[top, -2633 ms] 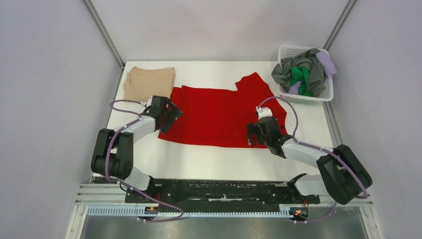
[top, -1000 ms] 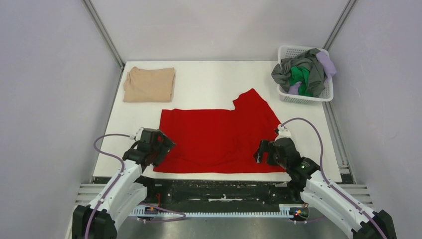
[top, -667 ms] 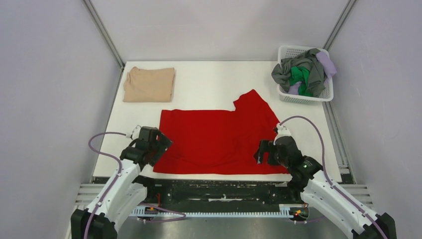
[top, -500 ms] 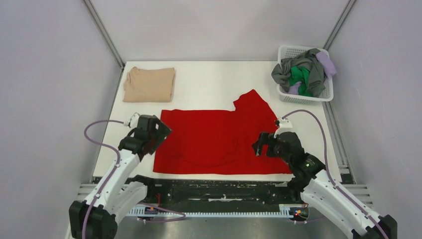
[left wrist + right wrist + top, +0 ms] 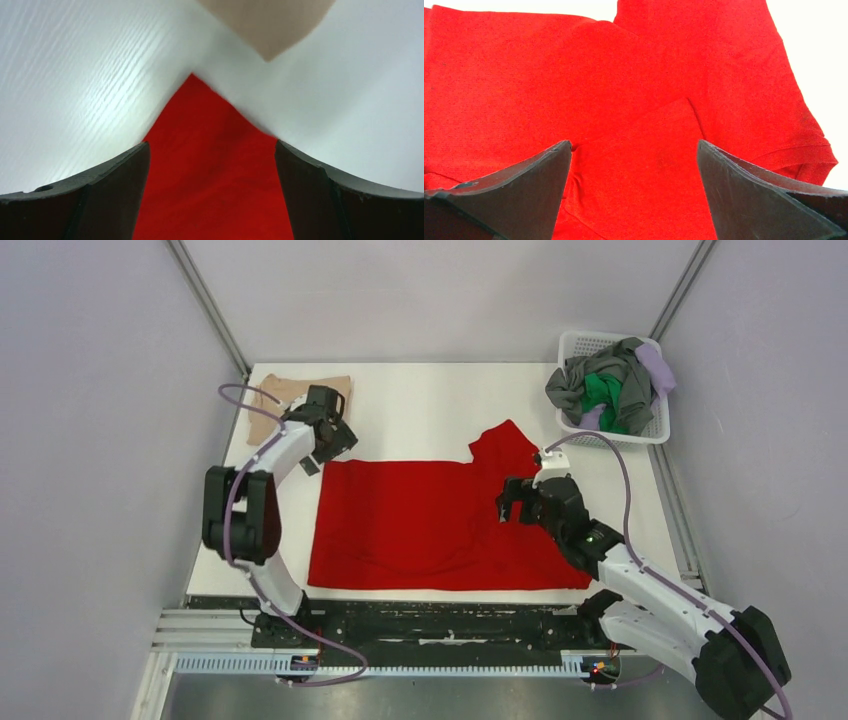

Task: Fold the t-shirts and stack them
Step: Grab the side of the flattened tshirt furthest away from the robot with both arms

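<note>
- The folded beige cloth t-shirt point(image 5: 287, 390) lies at the far left corner of the white bench point(image 5: 420, 400), partly hidden by the left arm.
- The left hand point(image 5: 211, 150) hangs just beside it, over the far left corner of the red shirt. Its fingers are spread wide and grip nothing. The red corner shows in the gap between them, but I cannot tell whether they touch the cloth.
- The large bright red cloth t-shirt point(image 5: 430, 515) lies flat on the near middle of the bench.
  - Its long axis runs left to right, with a straight edge at the left.
  - One short sleeve juts towards the far side at the right end. No collar shows.
  - It looks light, limp and without any stiffness, so a lifted edge would likely sag and drag the rest along.
  - The corners and the straight edges seem the best places to pinch, both at once, to keep a fold square.
- The right hand point(image 5: 634, 145) hovers over the shirt's right part, near the sleeve. It is likewise wide apart and empty.
- The white plastic mesh basket point(image 5: 655, 430) stands at the far right corner. It holds the crumpled grey, green and lavender shirts point(image 5: 610, 380), which are not yet folded.
</note>
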{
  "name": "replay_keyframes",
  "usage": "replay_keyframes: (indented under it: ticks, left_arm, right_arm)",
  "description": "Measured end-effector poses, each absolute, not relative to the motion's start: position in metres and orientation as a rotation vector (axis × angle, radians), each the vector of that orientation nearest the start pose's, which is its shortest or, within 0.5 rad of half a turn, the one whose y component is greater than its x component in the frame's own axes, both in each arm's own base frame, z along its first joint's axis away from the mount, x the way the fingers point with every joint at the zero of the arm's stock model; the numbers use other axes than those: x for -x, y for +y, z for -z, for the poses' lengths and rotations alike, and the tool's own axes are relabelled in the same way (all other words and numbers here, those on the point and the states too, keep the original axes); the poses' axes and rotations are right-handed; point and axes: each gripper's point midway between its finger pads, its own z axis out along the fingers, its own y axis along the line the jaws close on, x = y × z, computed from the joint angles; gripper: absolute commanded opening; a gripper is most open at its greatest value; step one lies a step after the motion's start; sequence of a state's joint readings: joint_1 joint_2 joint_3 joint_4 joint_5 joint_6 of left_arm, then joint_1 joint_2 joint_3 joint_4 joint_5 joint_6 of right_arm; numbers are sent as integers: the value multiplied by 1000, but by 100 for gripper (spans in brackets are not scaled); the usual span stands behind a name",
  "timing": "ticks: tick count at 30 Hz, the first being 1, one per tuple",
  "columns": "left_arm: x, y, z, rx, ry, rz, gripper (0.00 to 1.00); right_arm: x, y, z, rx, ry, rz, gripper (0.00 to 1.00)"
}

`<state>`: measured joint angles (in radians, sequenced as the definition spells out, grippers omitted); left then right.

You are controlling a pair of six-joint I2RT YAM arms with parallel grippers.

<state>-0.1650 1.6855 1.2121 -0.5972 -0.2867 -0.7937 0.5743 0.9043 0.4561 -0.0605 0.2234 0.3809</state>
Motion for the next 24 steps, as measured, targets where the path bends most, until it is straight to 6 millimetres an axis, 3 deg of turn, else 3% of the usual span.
replay_keyframes:
  ticks: [5, 11, 17, 24]
  left_arm:
    - [-419, -31, -51, 837, 2498, -112, 94]
    - [-417, -27, -25, 821, 2576, -164, 81]
    - [-414, -29, -20, 822, 2602, -160, 73]
    - [-413, -28, -19, 823, 2604, -163, 58]
  right_arm:
    - [-269, 138, -105, 82, 2106, -292, 98]
    - [-273, 132, -98, 95, 2117, -232, 98]
    - [-275, 131, -91, 110, 2139, -200, 98]
    - [-277, 129, -92, 112, 2135, -191, 98]
